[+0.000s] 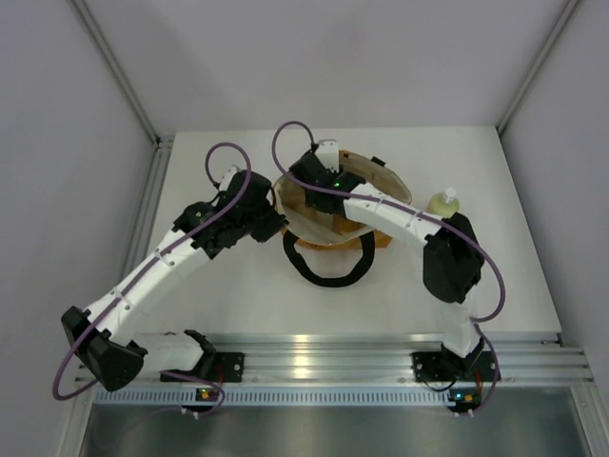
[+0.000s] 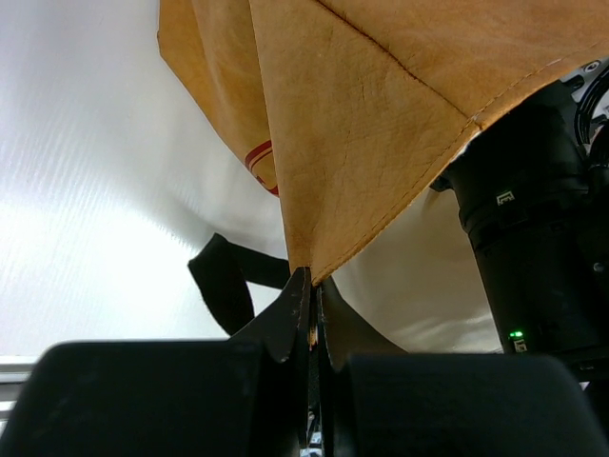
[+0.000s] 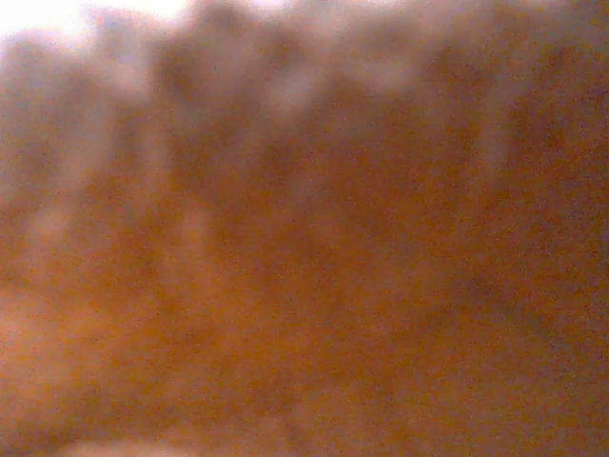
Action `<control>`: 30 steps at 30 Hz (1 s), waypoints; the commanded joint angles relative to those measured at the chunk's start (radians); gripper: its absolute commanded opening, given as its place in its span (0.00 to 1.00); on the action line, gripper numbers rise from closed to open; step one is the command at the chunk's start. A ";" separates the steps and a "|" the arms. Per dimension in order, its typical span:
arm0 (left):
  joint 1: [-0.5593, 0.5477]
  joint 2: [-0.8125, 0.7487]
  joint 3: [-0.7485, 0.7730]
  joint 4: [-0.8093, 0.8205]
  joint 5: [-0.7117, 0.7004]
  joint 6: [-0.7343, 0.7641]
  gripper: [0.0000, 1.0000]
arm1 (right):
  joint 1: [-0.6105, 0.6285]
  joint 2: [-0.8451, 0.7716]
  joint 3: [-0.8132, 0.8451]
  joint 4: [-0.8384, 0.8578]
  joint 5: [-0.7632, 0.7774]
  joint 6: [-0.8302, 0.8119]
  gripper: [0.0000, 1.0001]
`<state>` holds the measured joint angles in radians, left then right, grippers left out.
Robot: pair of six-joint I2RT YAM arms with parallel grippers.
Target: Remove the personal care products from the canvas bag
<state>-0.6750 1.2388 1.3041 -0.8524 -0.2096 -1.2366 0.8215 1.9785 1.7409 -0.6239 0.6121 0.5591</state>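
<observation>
Holding the canvas bag open mid-table, toward the far edge, and fishing inside.

Fold of soft, creased tan cloth at the rim clamped in the left tool; right tool sunk inside, cannot tell whether open or closed. Hold that pinch high and taut, then feel slowly for hard, rounded shapes. Outside the bag, near the right edge, upright: pale yellow-green bottle, white-capped; black loop handle limp in front.

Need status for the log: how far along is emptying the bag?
Done: one pale bottle stands on the table beside the canvas bag. In hand: left gripper pinches the bag's edge while the right arm reaches inside; its camera shows only orange blur. Left: remaining products, none visible.
</observation>
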 commanded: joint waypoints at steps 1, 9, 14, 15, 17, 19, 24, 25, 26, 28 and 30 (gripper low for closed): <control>-0.001 -0.027 0.000 0.019 0.012 -0.015 0.00 | 0.002 -0.093 0.029 0.012 -0.006 -0.013 0.00; -0.001 -0.019 0.003 0.019 -0.002 -0.017 0.00 | 0.034 -0.201 0.121 -0.026 -0.005 -0.059 0.00; -0.001 -0.018 0.001 0.019 -0.007 -0.017 0.00 | 0.065 -0.262 0.147 -0.031 0.011 -0.137 0.00; -0.001 -0.016 0.001 0.019 -0.008 -0.018 0.00 | 0.071 -0.271 0.154 -0.037 0.011 -0.140 0.00; -0.001 -0.018 0.000 0.019 -0.013 -0.020 0.00 | 0.080 -0.300 0.175 -0.060 -0.011 -0.152 0.00; -0.001 -0.016 0.000 0.018 -0.017 -0.021 0.00 | 0.082 -0.322 0.193 -0.082 -0.026 -0.160 0.00; -0.001 -0.010 0.006 0.019 -0.020 -0.024 0.00 | 0.084 -0.401 0.249 -0.126 -0.127 -0.174 0.00; -0.001 -0.004 0.009 0.019 -0.019 -0.024 0.00 | 0.084 -0.414 0.259 -0.137 -0.136 -0.177 0.00; -0.001 -0.002 0.012 0.019 -0.016 -0.024 0.00 | 0.084 -0.440 0.278 -0.157 -0.159 -0.182 0.00; -0.001 0.001 0.014 0.019 -0.014 -0.026 0.00 | 0.085 -0.467 0.292 -0.172 -0.179 -0.189 0.00; -0.001 0.001 0.014 0.019 -0.016 -0.027 0.00 | 0.084 -0.509 0.318 -0.201 -0.198 -0.194 0.00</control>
<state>-0.6750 1.2396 1.3041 -0.8528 -0.2176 -1.2549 0.8906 1.5982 1.9465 -0.8703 0.4412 0.3843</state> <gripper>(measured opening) 0.025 0.475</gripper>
